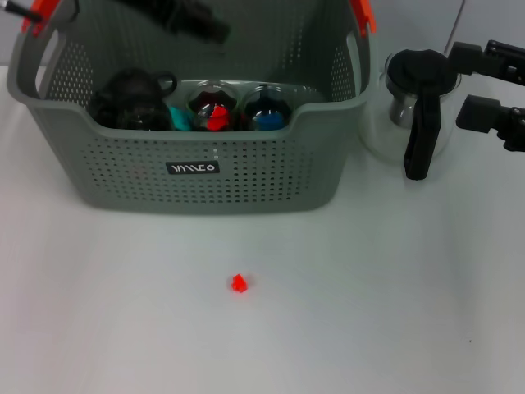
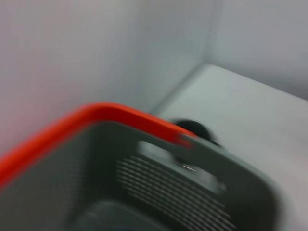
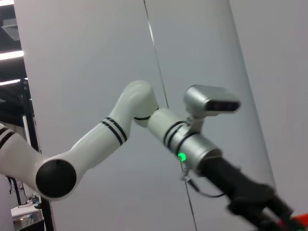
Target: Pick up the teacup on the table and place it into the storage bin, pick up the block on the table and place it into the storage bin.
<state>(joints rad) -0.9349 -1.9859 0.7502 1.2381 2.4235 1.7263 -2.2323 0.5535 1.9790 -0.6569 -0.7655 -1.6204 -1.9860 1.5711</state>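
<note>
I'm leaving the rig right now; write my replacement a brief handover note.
Left gripper: over the back of the bin; fingers not readable.
Right gripper: open, at the right edge beside the glass pitcher, holding nothing.
Bin: already holds dark cups with red and blue pieces inside.
Done: no teacup shows on the table, so that part looks finished.
Left: the small red block lies on the table in front of the bin; it has to go in.

Plain grey-white wall panels [image 3: 96, 57] with vertical seam; ceiling strip lights [image 3: 10, 55] at edge.
</note>
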